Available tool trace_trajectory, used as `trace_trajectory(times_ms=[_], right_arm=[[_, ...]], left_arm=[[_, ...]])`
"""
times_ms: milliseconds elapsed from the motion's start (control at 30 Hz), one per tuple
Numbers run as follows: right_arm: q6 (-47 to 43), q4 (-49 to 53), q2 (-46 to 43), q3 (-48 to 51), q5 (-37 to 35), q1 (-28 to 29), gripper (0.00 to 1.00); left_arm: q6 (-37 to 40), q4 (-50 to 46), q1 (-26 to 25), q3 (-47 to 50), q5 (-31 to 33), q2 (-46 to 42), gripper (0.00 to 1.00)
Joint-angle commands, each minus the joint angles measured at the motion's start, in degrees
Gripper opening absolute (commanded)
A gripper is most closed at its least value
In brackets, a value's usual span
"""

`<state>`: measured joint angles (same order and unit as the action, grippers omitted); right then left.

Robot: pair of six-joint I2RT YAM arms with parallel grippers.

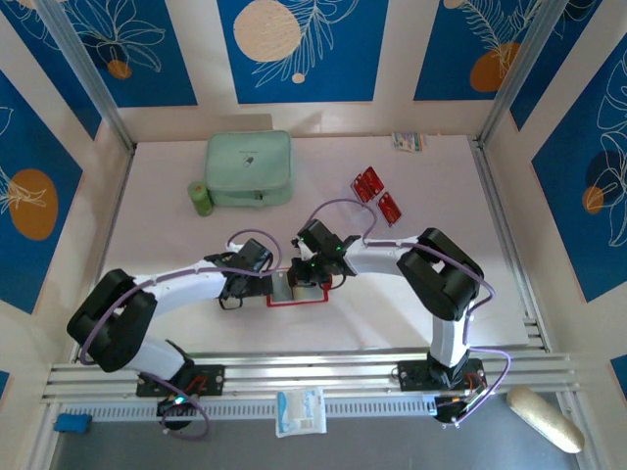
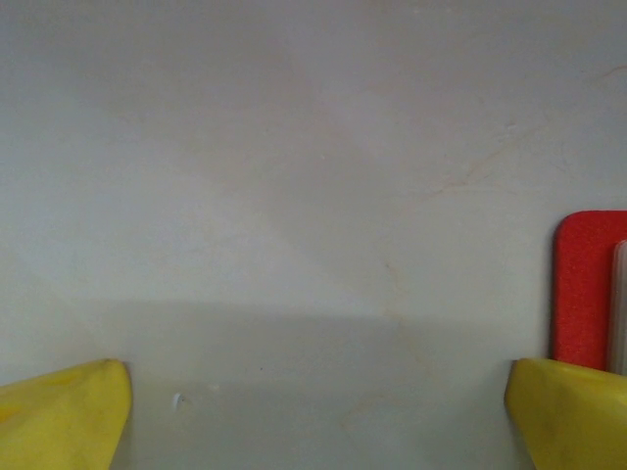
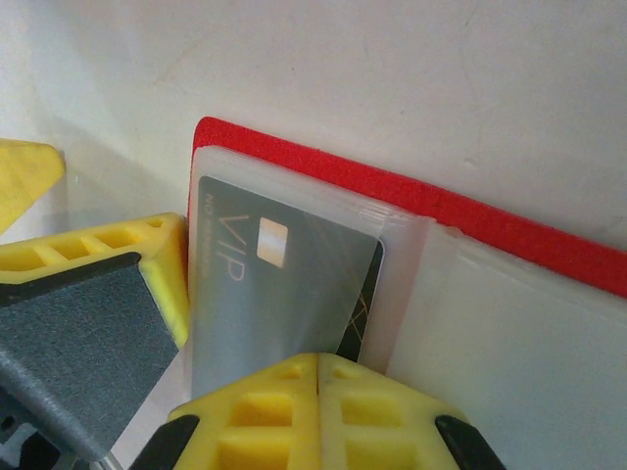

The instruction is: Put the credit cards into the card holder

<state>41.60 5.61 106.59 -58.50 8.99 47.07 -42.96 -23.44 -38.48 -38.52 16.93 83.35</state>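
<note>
Pale table [image 1: 157, 225]; VIP card [image 3: 284, 304] endwise in card holder [image 3: 509, 240], right pincer [image 3: 318, 387] seemingly clamping; left pincer [image 2: 313, 416] gaping.

Red card holder [image 3: 509, 230], grey credit card [image 3: 284, 294], mint-green case [image 1: 249, 168]

Credit cards, red [image 1: 365, 183] [image 1: 391, 207]: 3 visible. VIP card [image 3: 284, 284], grey: 1. Card holder [image 3: 323, 171], red: 1. Mint-green zip case [image 1: 249, 168]: 1. Small green cylinder [image 1: 201, 199]: 1. Small printed packet [image 1: 409, 141]: 1. White pouch [image 1: 299, 411]: 1. Robot arms [image 1: 186, 289] [image 1: 387, 258]: 2.
</note>
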Motion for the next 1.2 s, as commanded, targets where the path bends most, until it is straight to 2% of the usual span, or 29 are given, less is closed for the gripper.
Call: trace_trajectory(times_ms=[0, 300, 767, 1167], right_arm=[[0.2, 2.1, -3.1, 0.3, 0.5, -0.2, 0.00], [0.3, 2.9, -8.1, 2.7, -0.5, -1.2, 0.00], [1.1, 2.2, -6.1, 4.9, -1.9, 0.7, 0.00], [1.3, 2.1, -1.8, 2.5, -1.2, 2.2, 0.00]], left_arm=[[0.9, -0.5, 0.2, 1.3, -0.5, 0.1, 1.00], [0.8, -2.9, 0.3, 1.0, 0.7, -4.5, 1.00], [1.2, -1.9, 0.3, 1.7, 0.1, -1.8, 1.00], [1.2, -1.1, 0.2, 2.3, -0.1, -0.9, 1.00]])
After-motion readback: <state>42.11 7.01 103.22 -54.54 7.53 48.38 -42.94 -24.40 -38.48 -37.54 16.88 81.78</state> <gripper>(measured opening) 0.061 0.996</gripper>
